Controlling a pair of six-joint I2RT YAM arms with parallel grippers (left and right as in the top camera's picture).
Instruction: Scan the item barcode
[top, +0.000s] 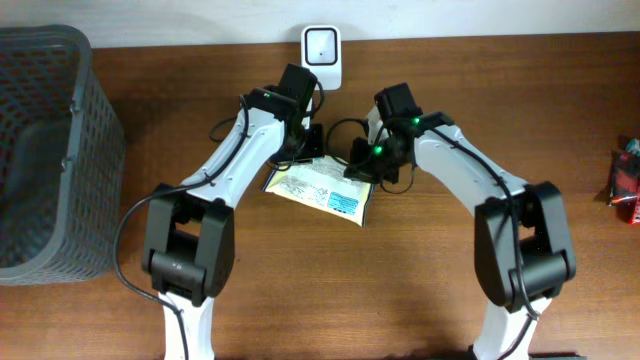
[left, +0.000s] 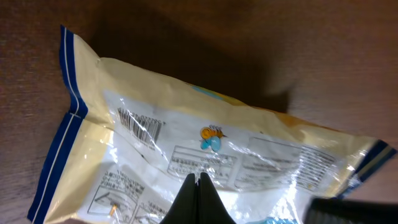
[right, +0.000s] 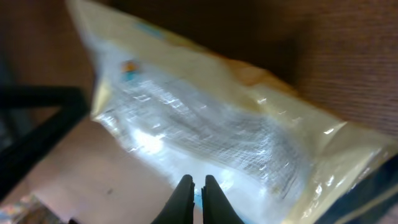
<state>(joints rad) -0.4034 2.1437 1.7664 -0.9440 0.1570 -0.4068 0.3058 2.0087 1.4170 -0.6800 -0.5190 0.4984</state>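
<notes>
Both the left gripper (left: 199, 179) and right gripper (right: 198, 180) had fingers shut over the packet (top: 315, 185), near the scanner (top: 322, 47); we judged the barcode (left: 140, 124) unscanned.

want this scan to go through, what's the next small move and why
Probably grip and carry the packet toward the scanner, barcode turned to face it: the left claw and right claw are both shut over the packet, not holding it, and it sits short of the scanner, barcode facing up.

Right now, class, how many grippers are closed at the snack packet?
2. The left gripper is shut, tips over the packet at its far edge; the right gripper is shut near its right end. None hidden.
</notes>
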